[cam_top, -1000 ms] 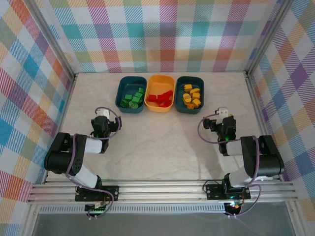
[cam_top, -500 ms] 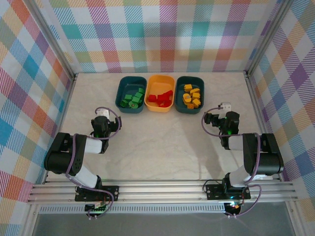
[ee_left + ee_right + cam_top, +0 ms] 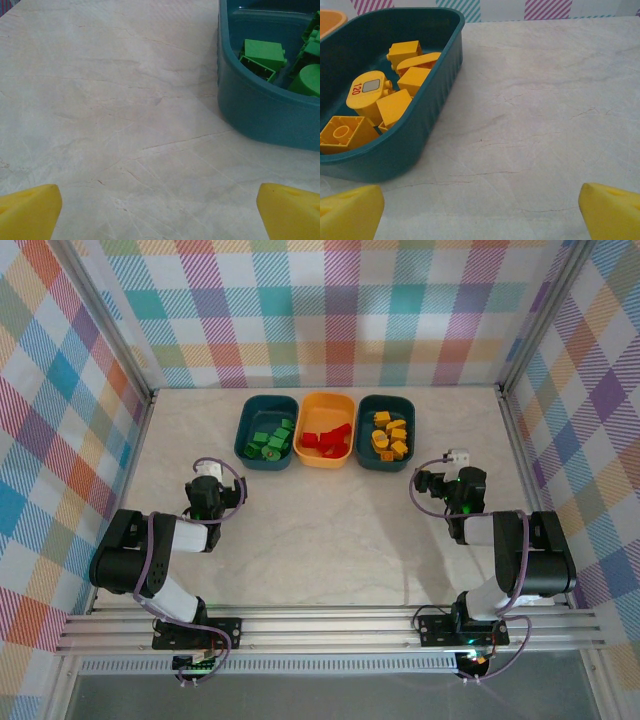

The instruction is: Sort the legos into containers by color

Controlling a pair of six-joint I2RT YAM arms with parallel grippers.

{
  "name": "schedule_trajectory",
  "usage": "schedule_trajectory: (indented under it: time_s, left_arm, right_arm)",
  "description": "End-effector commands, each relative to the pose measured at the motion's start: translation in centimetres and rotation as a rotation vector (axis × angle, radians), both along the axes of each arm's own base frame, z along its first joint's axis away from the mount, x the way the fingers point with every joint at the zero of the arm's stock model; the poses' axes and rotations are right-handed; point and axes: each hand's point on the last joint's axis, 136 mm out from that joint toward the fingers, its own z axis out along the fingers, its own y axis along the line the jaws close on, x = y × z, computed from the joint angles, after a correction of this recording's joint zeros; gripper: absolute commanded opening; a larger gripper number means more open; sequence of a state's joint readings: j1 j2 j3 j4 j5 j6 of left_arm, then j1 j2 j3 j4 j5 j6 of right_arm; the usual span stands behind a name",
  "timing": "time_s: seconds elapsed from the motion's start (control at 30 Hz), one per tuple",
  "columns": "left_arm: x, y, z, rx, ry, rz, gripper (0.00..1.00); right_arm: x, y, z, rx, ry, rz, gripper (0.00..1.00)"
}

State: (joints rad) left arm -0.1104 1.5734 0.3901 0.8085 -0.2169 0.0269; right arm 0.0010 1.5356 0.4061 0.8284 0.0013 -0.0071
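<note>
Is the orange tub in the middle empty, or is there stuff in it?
Not empty. The orange tub holds several red legos, lying together inside it.

Bright even light, soft shadows, sharp focus.

table centre (image 3: 330, 530): open | far edge: three tubs (image 3: 327, 408) abreast

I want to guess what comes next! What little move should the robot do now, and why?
Probably just stop and rest. The green bricks lie in the left teal tub, the red bricks in the orange tub, the yellow bricks in the right teal tub, and the left claw and right claw are open and empty.
</note>
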Motion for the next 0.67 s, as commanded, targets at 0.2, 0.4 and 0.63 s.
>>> schedule_trajectory:
  time_s: [0.2, 0.4, 0.63]
  left_arm:
    - [0.81, -0.13, 1.45, -0.011, -0.048, -0.011, 1.0]
    - [1.01, -0.89, 1.31, -0.025, -0.033, -0.065, 1.0]
    - [1.0, -0.77, 1.29, -0.03, -0.035, -0.064, 1.0]
  right_arm:
    - [0.09, 0.59, 0.33, 0.021, -0.009, 0.021, 1.0]
    - [0.1, 0.58, 0.29, 0.021, -0.008, 0.021, 1.0]
    - [0.08, 0.58, 0.3, 0.022, -0.008, 0.02, 1.0]
